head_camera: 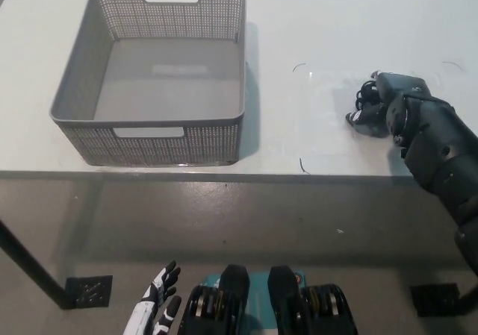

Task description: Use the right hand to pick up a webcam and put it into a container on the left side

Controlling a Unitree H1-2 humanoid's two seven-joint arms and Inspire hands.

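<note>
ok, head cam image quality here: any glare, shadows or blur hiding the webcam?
Head view: sharp, no motion blur. The white table is evenly bright, with faint sheen from a clear sheet near the webcam. The grey basket casts a soft shadow to its right. The black right hand covers most of the black webcam, so their outlines merge. The white left hand rests bottom left, dim but readable.
</note>
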